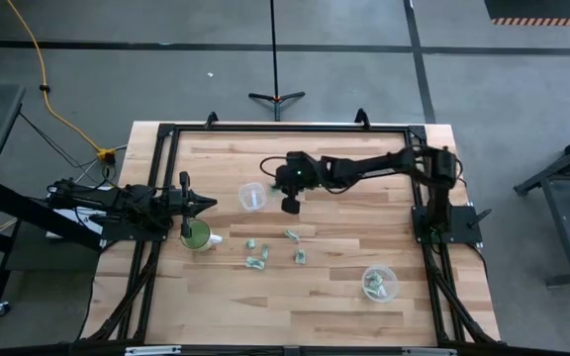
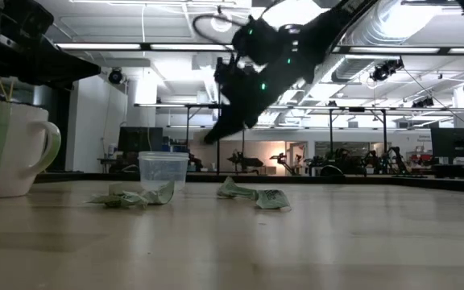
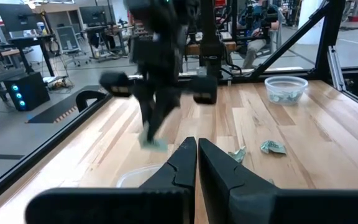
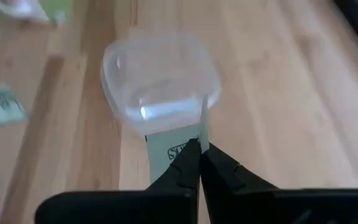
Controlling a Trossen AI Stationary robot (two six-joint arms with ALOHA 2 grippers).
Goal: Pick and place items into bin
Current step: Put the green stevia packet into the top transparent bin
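Both wrist views showed the right claw (image 4: 199, 151) pinching a pale wrapped item (image 4: 169, 144) beside the clear bin (image 4: 160, 78); overhead, the item was hard to make out.

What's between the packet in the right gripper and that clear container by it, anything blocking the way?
Nothing visible. The right gripper holds a wrapped packet beside the clear container, whose top is open. The remaining packets lie elsewhere on the table.

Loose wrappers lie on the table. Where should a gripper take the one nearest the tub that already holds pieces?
Probably pinch the wrapper across its narrow width, coming straight down. It lies low on the table, with bare wood on all sides for both fingers to land.
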